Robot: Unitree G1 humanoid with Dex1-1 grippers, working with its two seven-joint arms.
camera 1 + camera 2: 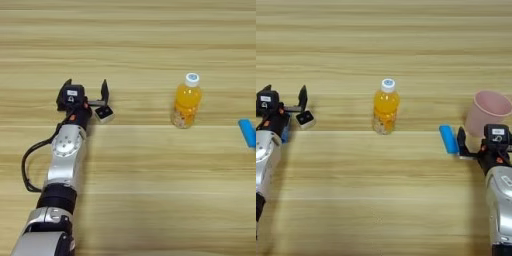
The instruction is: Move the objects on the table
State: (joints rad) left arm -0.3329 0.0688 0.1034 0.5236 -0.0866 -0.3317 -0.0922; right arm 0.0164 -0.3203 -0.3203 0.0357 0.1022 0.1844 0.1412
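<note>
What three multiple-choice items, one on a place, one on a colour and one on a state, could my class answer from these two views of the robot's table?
1. Where does the tiny cube lie?
A. beside the left gripper's right finger
B. inside the pink cup
C. on top of the bottle

2. What colour is the bottle's cap?
A. red
B. white
C. black

3. How does the bottle stand?
A. on its side
B. upside down
C. upright

Answers:
1 A, the cube sits on the table by that open gripper's finger.
2 B, the cap is white over orange juice.
3 C, its cap points up.

The right gripper is near the blue tube.
</note>
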